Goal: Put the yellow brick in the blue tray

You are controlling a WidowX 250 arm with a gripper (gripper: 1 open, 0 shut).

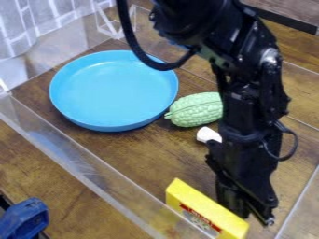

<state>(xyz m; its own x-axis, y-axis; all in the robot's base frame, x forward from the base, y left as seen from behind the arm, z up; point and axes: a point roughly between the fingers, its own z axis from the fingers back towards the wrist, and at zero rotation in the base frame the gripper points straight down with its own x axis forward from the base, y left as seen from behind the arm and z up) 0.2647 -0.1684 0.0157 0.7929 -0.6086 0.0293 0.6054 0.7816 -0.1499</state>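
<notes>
Gripper point(253, 211) shut, pointing down beside brick point(202, 213) at near table edge, nothing visibly held; open jaws, centre them over brick, grasp squarely, then carry past gourd point(197, 109) to tray point(85, 106).

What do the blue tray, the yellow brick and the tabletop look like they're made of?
Blue tray: likely plastic, smooth with a soft sheen, one even color. Yellow brick: unclear, perhaps plastic or printed card, with a red label. Table: wood or wood-look laminate, showing brown grain.
</notes>
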